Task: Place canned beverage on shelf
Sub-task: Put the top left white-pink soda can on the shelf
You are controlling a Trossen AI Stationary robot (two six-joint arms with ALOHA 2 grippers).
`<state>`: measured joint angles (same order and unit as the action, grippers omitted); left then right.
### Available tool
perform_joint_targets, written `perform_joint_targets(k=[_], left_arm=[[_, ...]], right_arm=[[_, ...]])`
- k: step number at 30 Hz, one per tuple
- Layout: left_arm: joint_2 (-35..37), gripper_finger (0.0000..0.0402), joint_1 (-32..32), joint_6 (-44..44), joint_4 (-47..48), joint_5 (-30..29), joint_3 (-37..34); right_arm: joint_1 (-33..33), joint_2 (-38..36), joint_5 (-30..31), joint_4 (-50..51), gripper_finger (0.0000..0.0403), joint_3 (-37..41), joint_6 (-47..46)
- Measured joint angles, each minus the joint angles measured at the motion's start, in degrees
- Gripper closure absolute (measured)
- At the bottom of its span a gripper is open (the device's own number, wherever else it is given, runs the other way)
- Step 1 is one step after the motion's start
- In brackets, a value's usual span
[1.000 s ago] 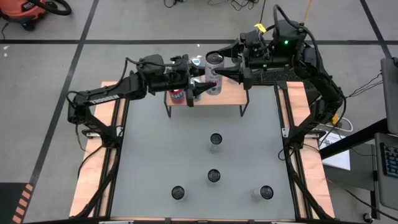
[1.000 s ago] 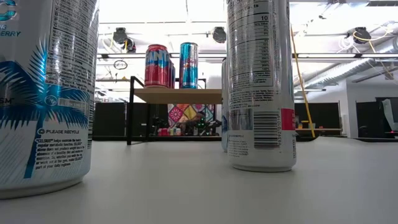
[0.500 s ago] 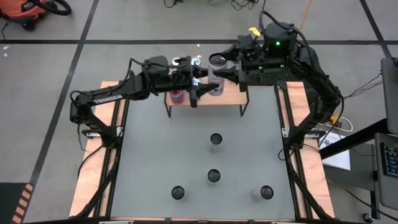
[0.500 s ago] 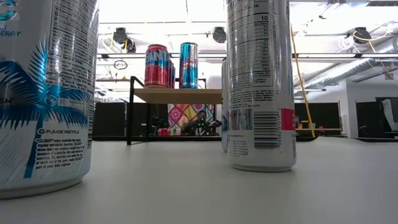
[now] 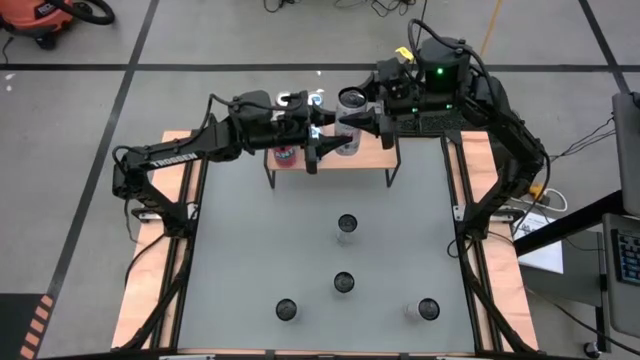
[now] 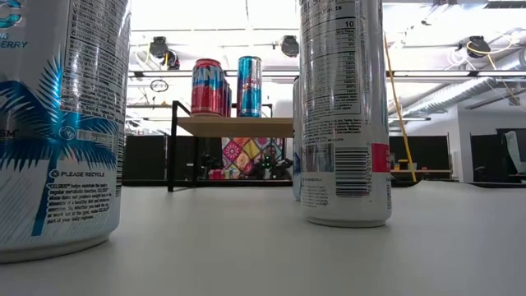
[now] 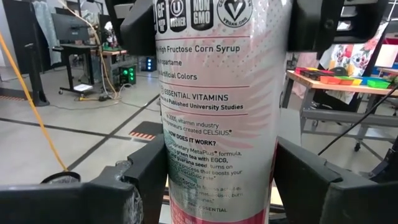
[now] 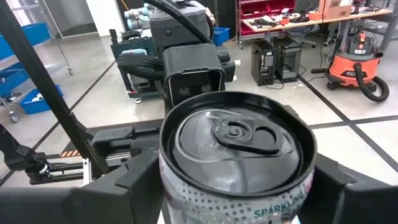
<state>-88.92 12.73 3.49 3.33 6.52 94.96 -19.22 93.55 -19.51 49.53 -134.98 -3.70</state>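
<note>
Since a second ago the right gripper [image 5: 352, 118] has narrowed around the can [image 5: 349, 122] above the shelf [image 5: 372, 149], where the left gripper [image 5: 322, 143] clamps its slick, dentable wall, best held mid-body.

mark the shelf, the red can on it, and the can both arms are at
shelf [image 5: 375, 151]: high view, wooden top.
red can [image 6: 207, 86]: low view, side wall.
white-and-pink can [image 7: 217, 106]: left wrist view, printed label.

White-and-pink speckled can [image 7: 221, 106] with silver top, red can [image 6: 207, 86], blue can [image 6: 249, 85], light-brown shelf [image 6: 234, 126].
</note>
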Motion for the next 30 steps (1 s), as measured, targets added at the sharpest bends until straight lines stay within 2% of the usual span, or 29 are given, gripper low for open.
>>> perform_joint_targets(k=[11, 21, 30], left_arm=[[0.0, 0.0166, 0.0, -1.3, 0.2, 0.0, 0.0], [0.0, 0.0166, 0.0, -1.4, 0.3, -0.6, 0.0], [0.0, 0.0156, 0.0, -1.4, 0.4, -2.8, 0.0]], right_arm=[[0.0, -1.2, 0.0, 0.9, 0.0136, 0.0, 1.3], [0.0, -1.3, 0.0, 0.9, 0.0194, 0.0, 2.6], [-1.5, -1.3, -1.1, 1.4, 0.0194, 0.0, 3.4]])
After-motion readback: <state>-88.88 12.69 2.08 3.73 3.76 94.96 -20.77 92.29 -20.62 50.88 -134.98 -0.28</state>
